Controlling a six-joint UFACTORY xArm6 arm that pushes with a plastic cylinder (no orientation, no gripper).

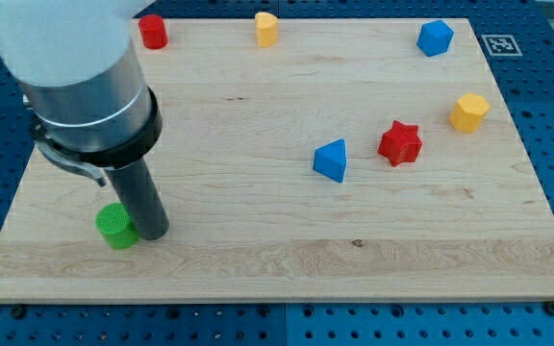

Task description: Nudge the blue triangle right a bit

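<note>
Camera view takes in the whole wooden counter (258, 240), with the blue triangle (331, 160) serving as landmark a little to the view's right of the counter's middle. That blue triangle sits flat on the wood, apart from every other block.

Just to the view's right of the triangle, and slightly higher, stands the red star (399, 142), near it but not touching. Further to the view's right of the triangle, beyond the star, is an orange-yellow block with many sides (468, 111). Up and to the view's right of the triangle, near the counter's top edge, lies a blue block with angled faces (435, 37). Up and to the view's left of the triangle, at the top edge, is a yellow block with a rounded outline (266, 29), and further left along that edge a red cylinder (153, 32).

Well to the view's left of the triangle, and lower, the dark rod comes down to the counter, and my tip (152, 234) rests there, touching or just beside a green cylinder (116, 226) that lies on the tip's left. My tip is well apart from the triangle.

No claw is fitted on this arm, so it can be neither released nor clenched.
</note>
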